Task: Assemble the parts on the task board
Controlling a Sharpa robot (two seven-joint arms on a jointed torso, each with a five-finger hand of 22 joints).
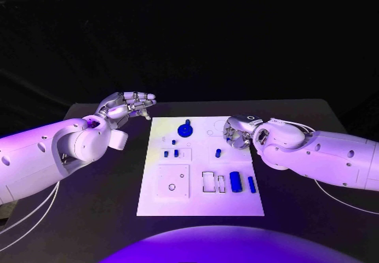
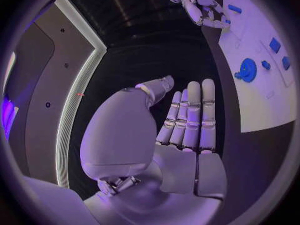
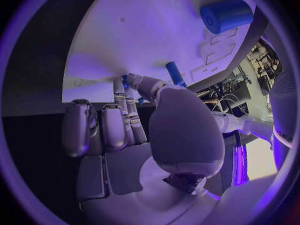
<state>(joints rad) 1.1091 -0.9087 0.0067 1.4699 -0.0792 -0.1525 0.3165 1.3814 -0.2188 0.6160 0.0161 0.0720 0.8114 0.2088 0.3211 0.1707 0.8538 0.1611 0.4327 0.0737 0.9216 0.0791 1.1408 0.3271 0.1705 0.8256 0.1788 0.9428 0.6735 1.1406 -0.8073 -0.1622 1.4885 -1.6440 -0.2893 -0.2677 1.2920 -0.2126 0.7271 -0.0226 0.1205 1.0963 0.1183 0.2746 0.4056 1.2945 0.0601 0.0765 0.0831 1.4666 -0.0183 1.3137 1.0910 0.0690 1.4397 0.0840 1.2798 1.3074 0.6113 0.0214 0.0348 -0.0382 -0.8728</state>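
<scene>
Black table (image 1: pixel 95 192) under everything, its dark surface showing on both sides; black backdrop beyond far edge.

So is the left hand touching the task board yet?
Apart. In the head view the left hand hovers off the task board, with dark table between its fingers and the board's edge.

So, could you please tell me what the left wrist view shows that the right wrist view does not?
Left wrist view: the left hand, holding nothing, and the round blue disc part. Right wrist view: a blue cylinder and a slim blue rod near the fingertips of the right hand, where a blue bit sits; whether it is held, I cannot tell. Both: the white task board and the right hand.
</scene>
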